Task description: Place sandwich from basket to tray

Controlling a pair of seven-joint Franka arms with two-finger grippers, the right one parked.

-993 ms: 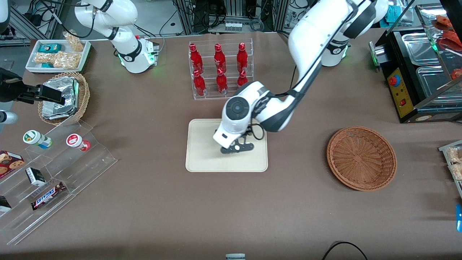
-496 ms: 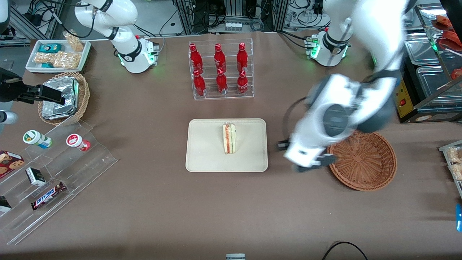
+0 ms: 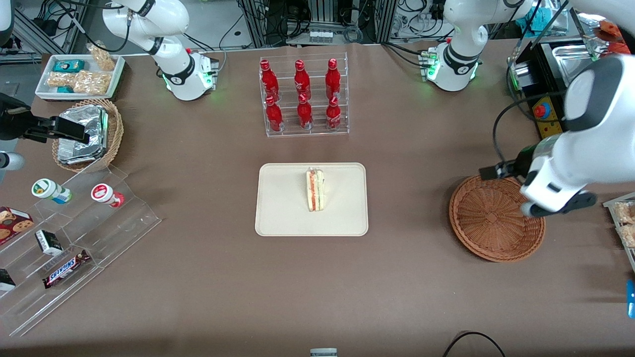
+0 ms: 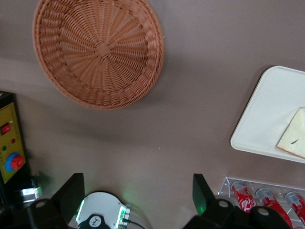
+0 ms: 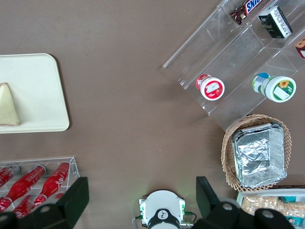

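Note:
The sandwich (image 3: 315, 189), a white wedge with red and green layers, lies on the cream tray (image 3: 283, 208) in the middle of the table. It also shows in the left wrist view (image 4: 294, 133) on the tray (image 4: 267, 114) and in the right wrist view (image 5: 8, 105). The reddish-brown basket (image 3: 491, 218) is empty and lies toward the working arm's end; it shows in the left wrist view too (image 4: 97, 50). My gripper (image 3: 550, 206) hangs raised above the basket's outer rim, well away from the sandwich. In the wrist view the gripper (image 4: 136, 188) is open and holds nothing.
A clear rack of red bottles (image 3: 302, 96) stands farther from the camera than the tray. A black appliance with a red button (image 3: 545, 114) stands by the basket. A tan basket of foil packs (image 3: 87, 134), a clear snack shelf (image 3: 74, 223) and a white snack tray (image 3: 79, 74) lie toward the parked arm's end.
My gripper let go of the sandwich on the tray, then rose and swung away over the basket toward the working arm's end. The sandwich stays on the tray.

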